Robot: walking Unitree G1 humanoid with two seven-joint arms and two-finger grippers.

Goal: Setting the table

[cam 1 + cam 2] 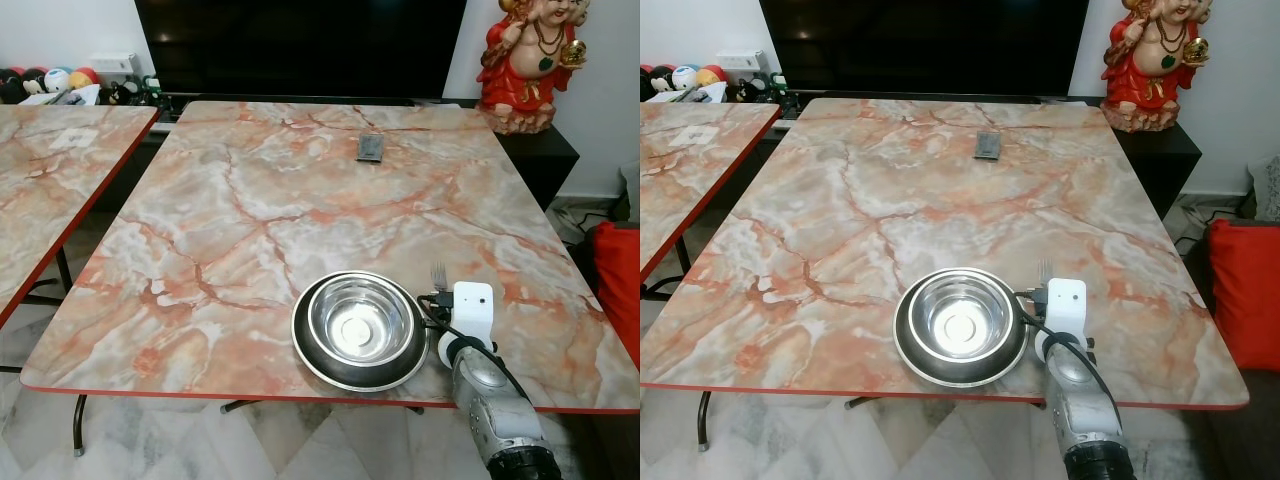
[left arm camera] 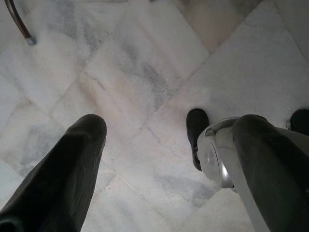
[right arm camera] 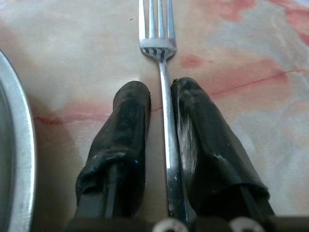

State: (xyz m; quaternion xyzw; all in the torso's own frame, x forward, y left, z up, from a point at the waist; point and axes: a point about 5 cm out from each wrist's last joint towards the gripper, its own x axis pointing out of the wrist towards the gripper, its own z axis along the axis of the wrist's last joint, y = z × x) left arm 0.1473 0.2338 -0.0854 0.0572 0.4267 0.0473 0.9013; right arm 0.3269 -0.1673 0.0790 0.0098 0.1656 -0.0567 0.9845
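Marble-patterned bench (image 1: 250,200) with a red edge, seen from the head camera. Near its front edge, right of centre, a steel bowl (image 1: 361,322) nested in a dark-rimmed steel plate (image 1: 318,368). Just right of the plate, a fork (image 3: 165,121) lying flat on the bench, tines (image 1: 438,273) pointing toward the far edge. Right arm reaching in over the front edge, its white wrist housing above the fork handle.

From the right wrist camera: right claw (image 3: 161,104) down at the bench surface, one black finger on each side of the fork's handle, both close against it with only a sliver of gap on one side. Narrowly parted, straddling the handle; whether actually pinching it, cannot tell. Plate rim (image 3: 19,145) curving along beside the fingers.

Toward the far edge of the bench, a small dark flat object (image 1: 370,147), well apart from the plate. Second marble bench (image 1: 50,170) off to the left. Behind the far edge, a dark screen (image 1: 300,45); at the far right corner, a red and gold figurine (image 1: 525,65) on a dark cabinet.

Left claw (image 2: 164,140) hanging over pale marble floor tiles (image 2: 145,72), fingers spread wide, holding nothing.
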